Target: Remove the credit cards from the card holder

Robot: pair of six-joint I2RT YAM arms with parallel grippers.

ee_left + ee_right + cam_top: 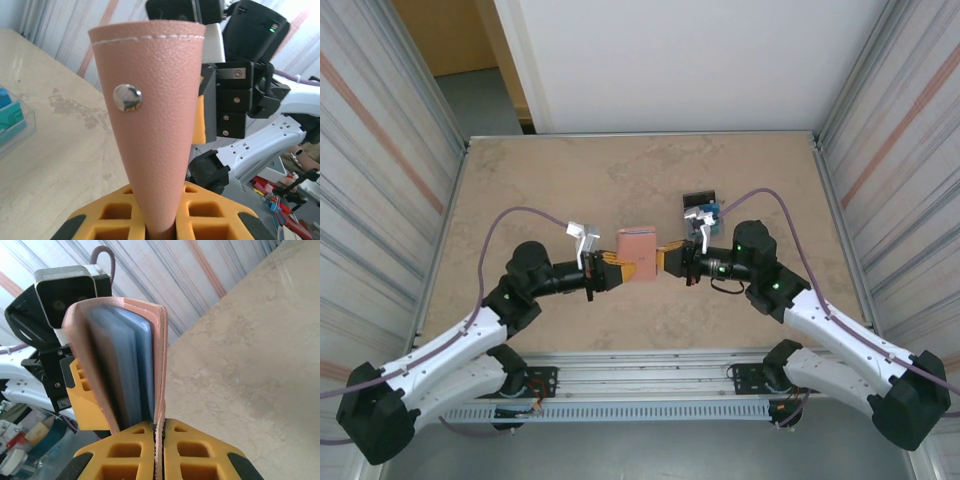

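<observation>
- The left end effector was clamped on the card holder. Its yellow fingers were pressed together on the narrow lower end of the pinkish-brown leather, on the side with the metal snap stud.
- The right end effector was closed tight too. Its two yellow fingers pinched only one thin leather flap between them.
- The card holder hung between the two end effectors, lifted from the counter and about over its middle.
- In the right wrist view the card holder stood partly open, like a narrow V. The pinched flap was on one side and the other flap leaned toward the left end effector.
- Light-blue layers sat inside the opening. I could not tell whether these were cards or only the inner panels.
- A clear stand stood on the counter just behind the right end effector, apart from the card holder. It contained blue and teal cards.
</observation>
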